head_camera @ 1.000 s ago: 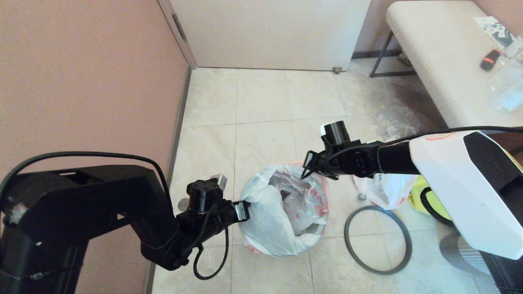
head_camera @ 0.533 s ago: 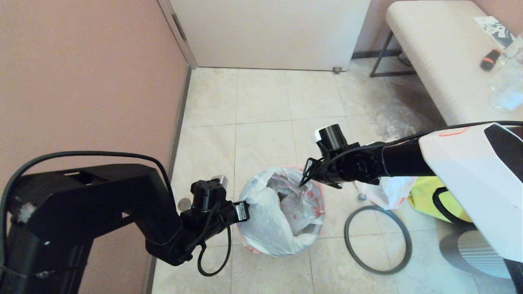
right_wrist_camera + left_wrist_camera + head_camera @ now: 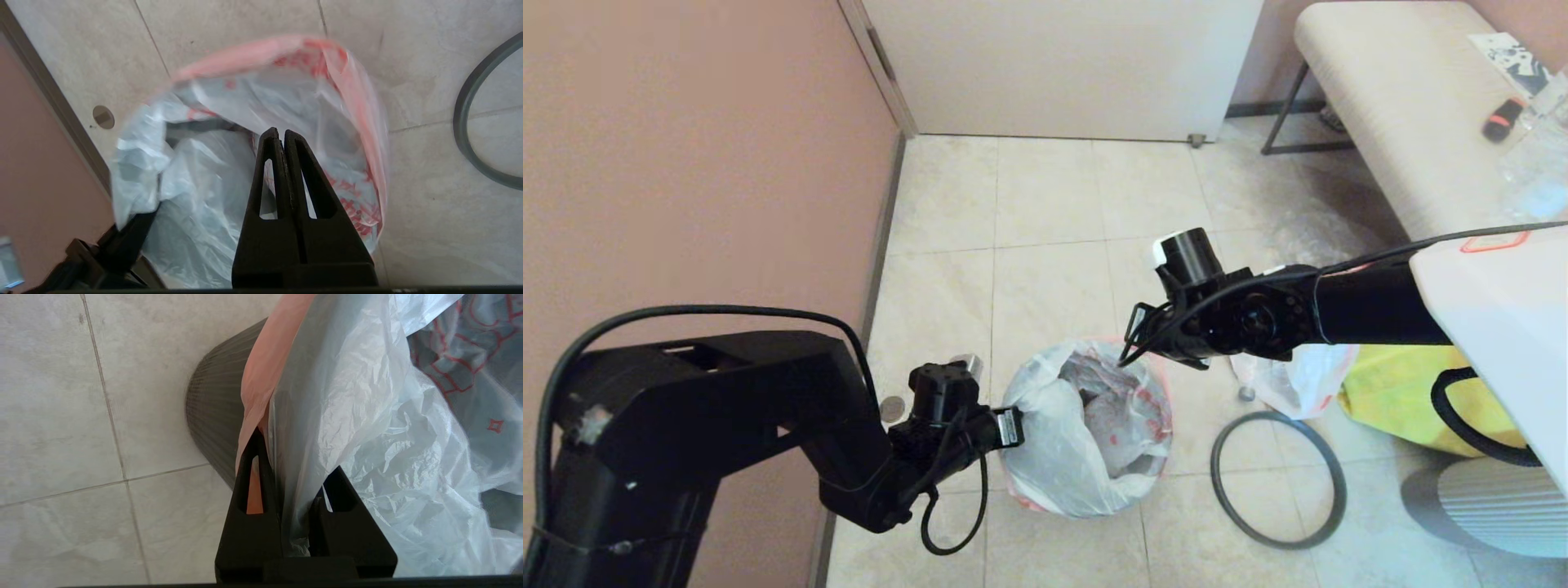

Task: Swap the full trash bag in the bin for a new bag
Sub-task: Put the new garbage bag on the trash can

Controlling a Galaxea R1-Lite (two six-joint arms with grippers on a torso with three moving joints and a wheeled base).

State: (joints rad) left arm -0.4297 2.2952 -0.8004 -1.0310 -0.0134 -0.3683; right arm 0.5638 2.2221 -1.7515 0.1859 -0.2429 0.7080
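Observation:
The new bag (image 3: 1054, 441), white with red print and a pink edge, lines the bin and drapes over its rim. Only the bin's ribbed black wall (image 3: 212, 408) shows under the plastic. My left gripper (image 3: 1013, 426) is at the bin's left side, shut on the new bag's edge (image 3: 296, 451). My right gripper (image 3: 1125, 358) hovers over the far right of the bag's mouth, shut (image 3: 282, 131) with nothing between its fingers. The full trash bag (image 3: 1294, 380) lies on the floor to the right, partly hidden under my right arm. The grey hoop (image 3: 1278, 478) lies flat on the tiles beside the bin.
A yellow tote (image 3: 1396, 384) lies right of the full bag. A cushioned bench (image 3: 1388, 106) with small items stands at the back right. The pink wall (image 3: 686, 163) runs close along the bin's left. A door closes the back.
My right arm has lifted and drawn back a little, uncovering more of the yellow tote. My left gripper, still shut on the bag's edge, has sunk slightly, and the bag's mouth has shifted with it.

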